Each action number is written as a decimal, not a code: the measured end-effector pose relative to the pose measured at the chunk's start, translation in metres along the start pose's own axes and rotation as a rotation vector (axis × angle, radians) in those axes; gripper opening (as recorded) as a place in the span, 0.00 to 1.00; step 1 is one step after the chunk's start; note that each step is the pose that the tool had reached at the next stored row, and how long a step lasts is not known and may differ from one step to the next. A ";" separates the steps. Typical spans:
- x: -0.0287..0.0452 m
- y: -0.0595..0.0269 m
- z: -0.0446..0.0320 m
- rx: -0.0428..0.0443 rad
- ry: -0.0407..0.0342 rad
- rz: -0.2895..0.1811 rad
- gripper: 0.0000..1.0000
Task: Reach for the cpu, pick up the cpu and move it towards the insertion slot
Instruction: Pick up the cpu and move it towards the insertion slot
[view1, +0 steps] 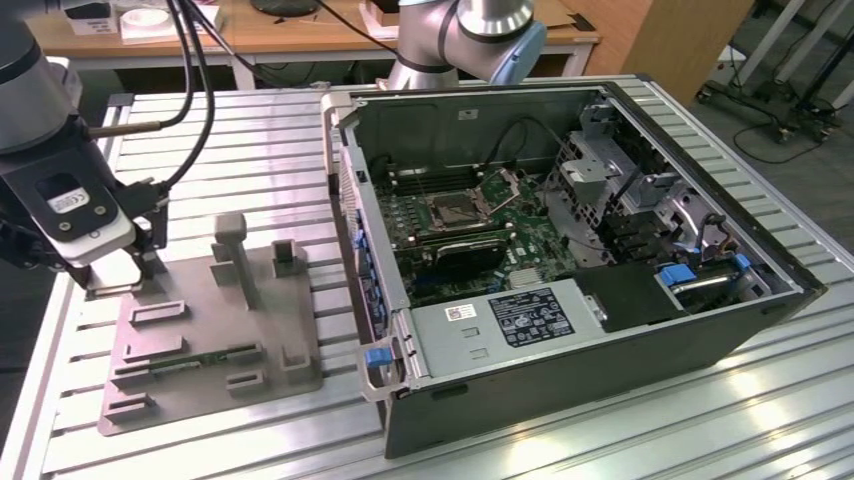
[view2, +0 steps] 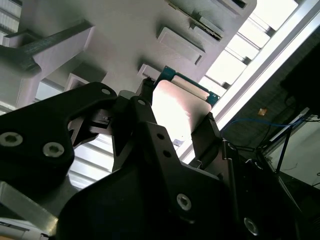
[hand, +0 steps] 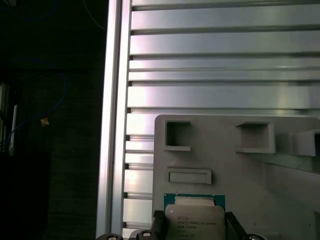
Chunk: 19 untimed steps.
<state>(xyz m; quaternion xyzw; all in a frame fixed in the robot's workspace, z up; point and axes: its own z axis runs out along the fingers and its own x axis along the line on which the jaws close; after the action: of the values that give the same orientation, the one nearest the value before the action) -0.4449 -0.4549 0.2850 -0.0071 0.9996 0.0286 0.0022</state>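
- The gripper (view1: 120, 272) stands over the grey fixture (view1: 187, 300) on the desk (view1: 601, 440), clenched on the cpu (view2: 177, 107), with a finger against each opposite edge.
- The insertion slot (view1: 454, 208) lies well apart, toward the exterior view's right, inside the open computer case (view1: 561, 370).
- I can't tell whether the cpu is clear of the fixture; the fingers hide its near edge.

Exterior view bright, evenly lit; glare streaks on worktop (view1: 694, 420). Second wrist view: cpu (view2: 175, 112) lid blown out, hand (view2: 177, 107) dark against backlight.
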 end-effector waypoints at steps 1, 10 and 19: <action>0.0000 0.0000 -0.0003 0.0000 0.0000 0.000 0.55; 0.0000 0.0002 -0.0035 0.0000 0.0001 0.000 0.55; 0.0000 0.0004 -0.0068 0.0000 0.0001 0.000 0.55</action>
<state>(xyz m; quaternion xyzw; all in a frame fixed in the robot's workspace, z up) -0.4449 -0.4549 0.2918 -0.0071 0.9996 0.0286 0.0022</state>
